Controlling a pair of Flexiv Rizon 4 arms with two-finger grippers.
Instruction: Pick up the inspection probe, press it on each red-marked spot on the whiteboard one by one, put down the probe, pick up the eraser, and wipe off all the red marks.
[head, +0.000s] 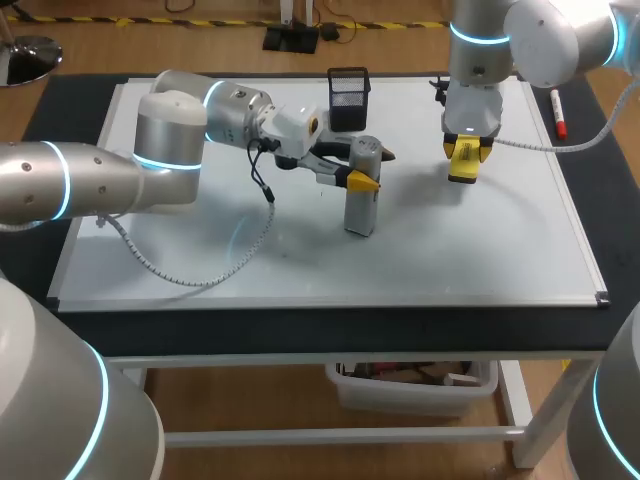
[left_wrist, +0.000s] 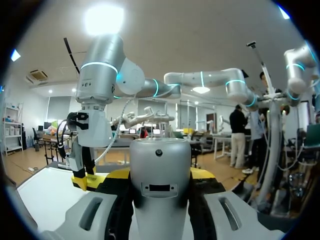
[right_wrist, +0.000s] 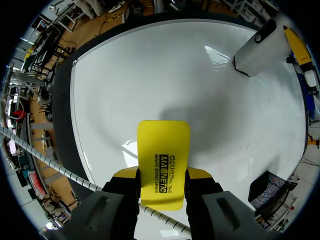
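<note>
Holding the probe (head: 359, 212) upright on the whiteboard (head: 480, 260) in our left gripper (head: 362, 178); our right gripper (right_wrist: 162, 175) clamps the eraser (right_wrist: 163, 147) near its far edge.

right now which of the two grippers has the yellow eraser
The right gripper: it is shut on the flat yellow eraser over the whiteboard. The left gripper holds the upright grey probe instead.

A black mesh cup (head: 347, 97) stands well apart from a red-capped marker (head: 556, 108).
</note>
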